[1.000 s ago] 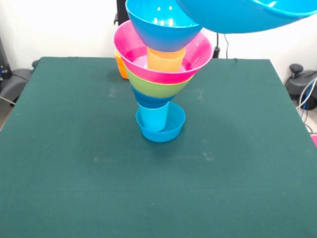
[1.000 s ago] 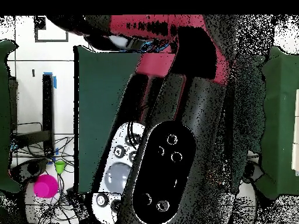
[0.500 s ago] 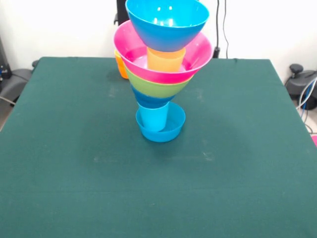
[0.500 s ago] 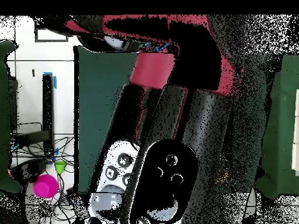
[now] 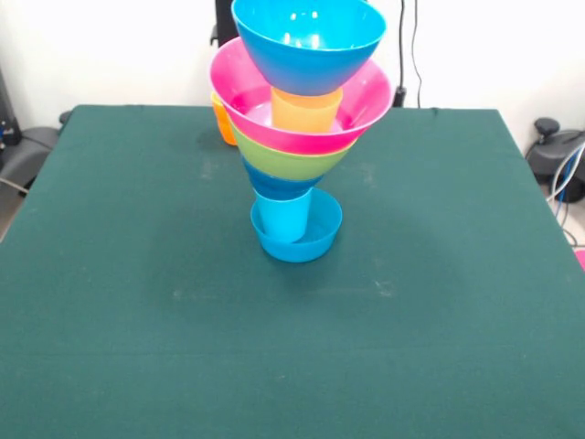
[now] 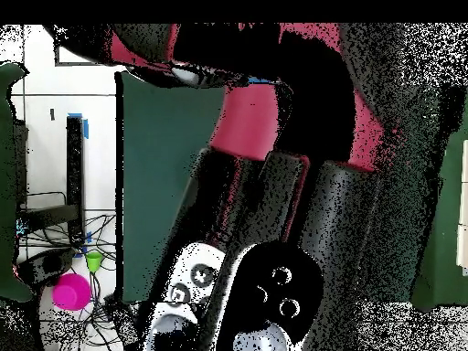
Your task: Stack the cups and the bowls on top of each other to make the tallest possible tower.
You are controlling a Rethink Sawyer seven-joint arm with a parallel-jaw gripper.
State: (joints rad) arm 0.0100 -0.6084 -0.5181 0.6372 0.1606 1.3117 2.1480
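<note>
The tower [image 5: 297, 137] stands a little toward 12 o'clock of the green counter's [image 5: 137, 347] centre. From the bottom it goes: small blue bowl [image 5: 315, 240], light blue cup [image 5: 281, 218], blue bowl [image 5: 274, 186], lime green bowl [image 5: 288, 163], pink bowl [image 5: 366, 101], orange cup [image 5: 306, 110], large blue bowl [image 5: 306, 46]. Another orange cup [image 5: 222, 123] peeks out behind, at 10 o'clock. Overhead, the red and black arm [image 6: 274, 228] fills the view; the tool is not seen, so its state cannot be told.

Top blue bowl [image 5: 309, 41], pink bowl [image 5: 366, 101], lime green bowl [image 5: 291, 162]: glossy smooth plastic. Orange cup [image 5: 306, 110], light blue cup [image 5: 281, 218]: translucent plastic. Tabletop [image 5: 137, 302]: matt dark green cloth. Arm [image 6: 274, 228]: glossy black and red casing.
</note>
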